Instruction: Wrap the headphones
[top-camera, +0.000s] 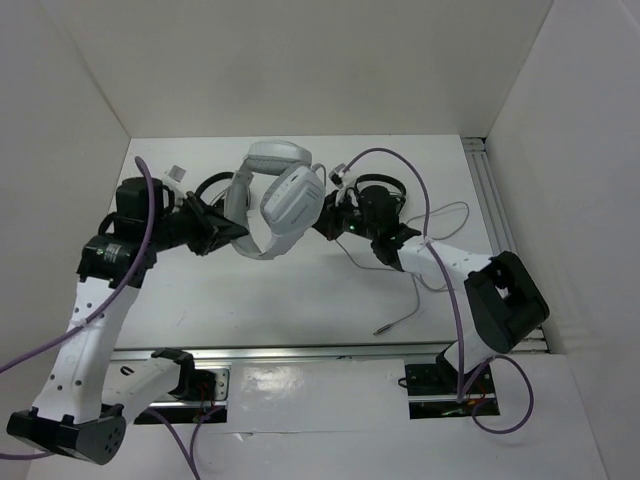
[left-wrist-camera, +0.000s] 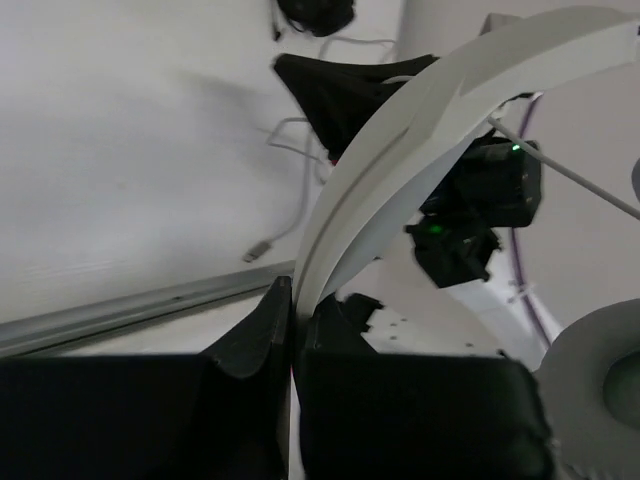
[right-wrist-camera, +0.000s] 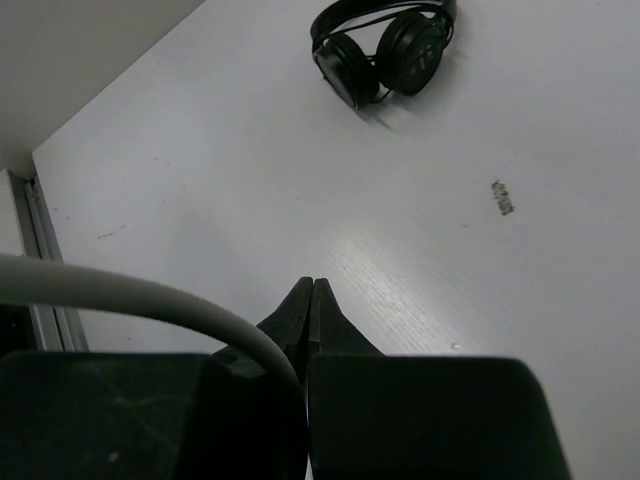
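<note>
Above mid-bench | you have the headphones (top-camera: 285, 195) held aloft, left pincer (left-wrist-camera: 293, 310) clamped on the headband | right pincer (right-wrist-camera: 311, 300) pressed shut beside an earcup, the cable between its tips | rest of the cable (top-camera: 385, 326) lies loose on the bench (top-camera: 300, 300) | wrapping looks unstarted, every turn left.

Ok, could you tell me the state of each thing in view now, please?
headphones: held by the headband, not wrapped
cable: held near the earcup by the right gripper, the rest loose on the table
left gripper: jaws shut on the headband
right gripper: jaws shut on the cable
black headphones: lying on the table, untouched
</note>
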